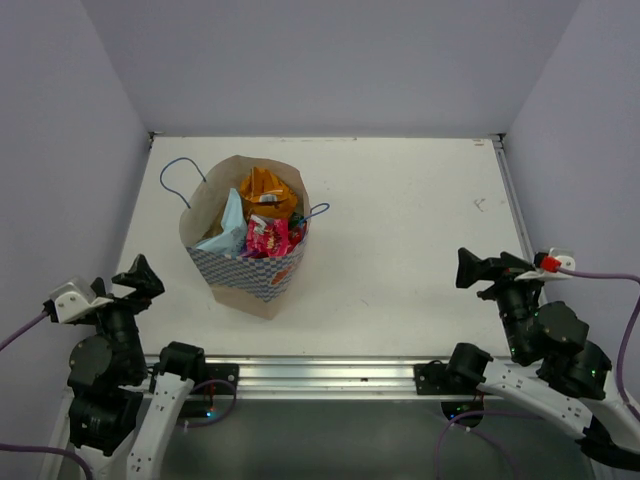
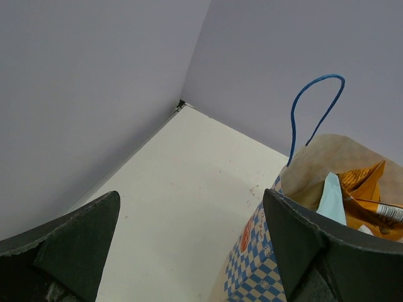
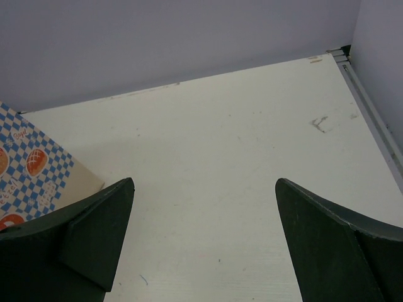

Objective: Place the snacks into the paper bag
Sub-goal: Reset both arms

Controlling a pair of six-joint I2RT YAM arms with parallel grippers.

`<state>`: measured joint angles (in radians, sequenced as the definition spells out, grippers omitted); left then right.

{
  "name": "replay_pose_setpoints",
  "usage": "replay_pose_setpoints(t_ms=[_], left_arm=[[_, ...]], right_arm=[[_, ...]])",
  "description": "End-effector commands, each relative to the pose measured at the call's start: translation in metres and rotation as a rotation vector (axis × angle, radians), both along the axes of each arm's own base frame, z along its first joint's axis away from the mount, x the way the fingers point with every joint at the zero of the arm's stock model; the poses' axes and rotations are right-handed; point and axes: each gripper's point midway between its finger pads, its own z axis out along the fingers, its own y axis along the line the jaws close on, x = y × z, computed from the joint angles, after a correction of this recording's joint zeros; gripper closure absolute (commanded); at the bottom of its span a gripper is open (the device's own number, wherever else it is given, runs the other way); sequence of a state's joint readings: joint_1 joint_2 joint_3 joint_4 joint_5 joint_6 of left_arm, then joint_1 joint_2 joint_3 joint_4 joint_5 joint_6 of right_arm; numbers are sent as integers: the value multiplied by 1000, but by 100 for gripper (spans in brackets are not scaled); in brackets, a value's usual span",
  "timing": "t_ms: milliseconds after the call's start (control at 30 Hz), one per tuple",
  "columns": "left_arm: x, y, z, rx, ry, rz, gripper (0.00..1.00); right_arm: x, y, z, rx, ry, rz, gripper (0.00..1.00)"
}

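The paper bag (image 1: pixel 250 272) stands upright at the left middle of the table, tan with a blue-and-white checkered band. Inside it show an orange chip bag (image 1: pixel 266 193), a light-blue bag (image 1: pixel 228 228) and a red-pink packet (image 1: pixel 267 237). In the left wrist view the bag (image 2: pixel 258 251) sits close on the right, with the light-blue bag (image 2: pixel 332 199) and orange chip bag (image 2: pixel 365 195) in its mouth. My left gripper (image 1: pixel 138 277) is open and empty, left of the bag. My right gripper (image 1: pixel 470 268) is open and empty at the right, far from the bag, whose corner (image 3: pixel 25 173) shows in its view.
The bag's blue cord handles stick out at its far left (image 1: pixel 176 180) and right (image 1: pixel 318 211). The white table (image 1: pixel 400 230) is walled by lilac panels at the back and both sides. A metal rail (image 1: pixel 330 375) runs along the near edge.
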<state>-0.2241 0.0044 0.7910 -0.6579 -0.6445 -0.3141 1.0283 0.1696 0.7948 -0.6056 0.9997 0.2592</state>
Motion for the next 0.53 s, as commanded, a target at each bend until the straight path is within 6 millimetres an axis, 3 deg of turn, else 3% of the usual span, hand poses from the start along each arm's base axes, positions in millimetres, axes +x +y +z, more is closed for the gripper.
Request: replay_pose_setpoints(t_ms=[0, 500], left_arm=[[-16, 3, 18, -29, -144, -7, 1], [-6, 1, 24, -25, -166, -5, 1]], right_arm=[[-1, -5, 1, 40, -7, -22, 1], [5, 0, 3, -12, 0, -36, 1]])
